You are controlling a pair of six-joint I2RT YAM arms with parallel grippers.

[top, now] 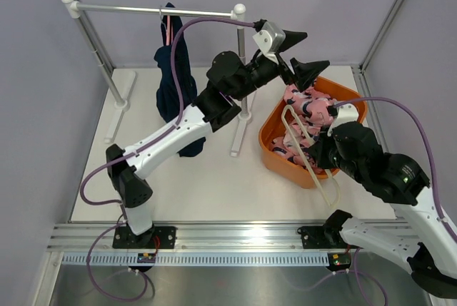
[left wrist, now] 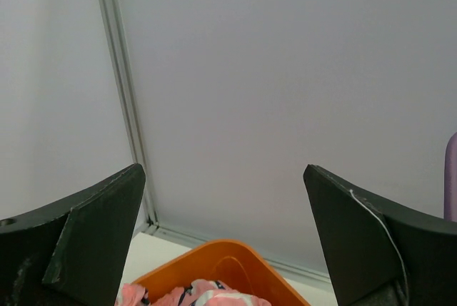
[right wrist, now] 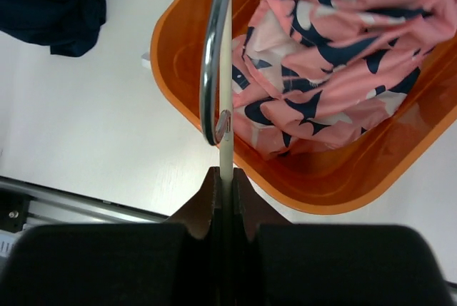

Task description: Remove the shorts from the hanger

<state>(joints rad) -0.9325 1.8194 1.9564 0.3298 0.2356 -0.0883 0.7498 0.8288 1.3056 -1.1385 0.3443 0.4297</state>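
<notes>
The right claw (right wrist: 225,177) grips the bare hanger (right wrist: 226,150), with the pink patterned shorts (right wrist: 335,42) lying just beyond it in the orange basket (right wrist: 178,63). The left claw (left wrist: 225,235) (spread wide, empty) should next reach down for the pink shorts.

Top: high, wide. Left wrist: toward wall (left wrist: 285,70), maybe level. Right wrist: close, downward. Shared: basket (top: 273,155).

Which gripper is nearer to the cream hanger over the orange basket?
Right. The right gripper is shut on the hanger; the left gripper is open above the basket's far side, apart from it.
</notes>
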